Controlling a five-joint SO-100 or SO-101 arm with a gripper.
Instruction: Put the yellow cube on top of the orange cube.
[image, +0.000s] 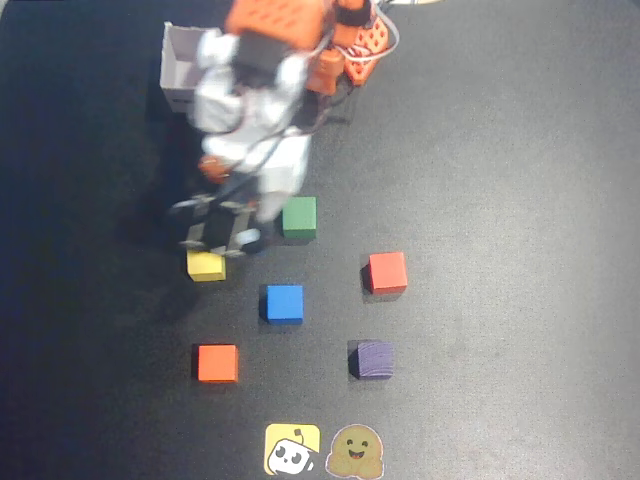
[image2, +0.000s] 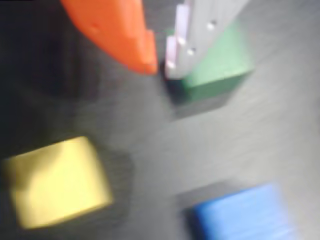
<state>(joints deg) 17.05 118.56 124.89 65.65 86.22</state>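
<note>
The yellow cube (image: 205, 265) lies on the dark table, left of centre; in the wrist view it (image2: 57, 182) is at the lower left, blurred. The orange cube (image: 217, 362) lies nearer the front, below the yellow one and apart from it; it is out of the wrist view. My gripper (image: 215, 232) hovers just behind the yellow cube. In the wrist view my gripper (image2: 161, 67) has its orange and white tips almost touching and holds nothing.
A green cube (image: 299, 217) (image2: 215, 70) lies right beside the gripper. A blue cube (image: 283, 303) (image2: 245, 215), a red-orange cube (image: 386, 272) and a purple cube (image: 374, 359) lie around. Two cartoon stickers (image: 292, 449) are at the front edge. A white box (image: 180, 75) stands at the back.
</note>
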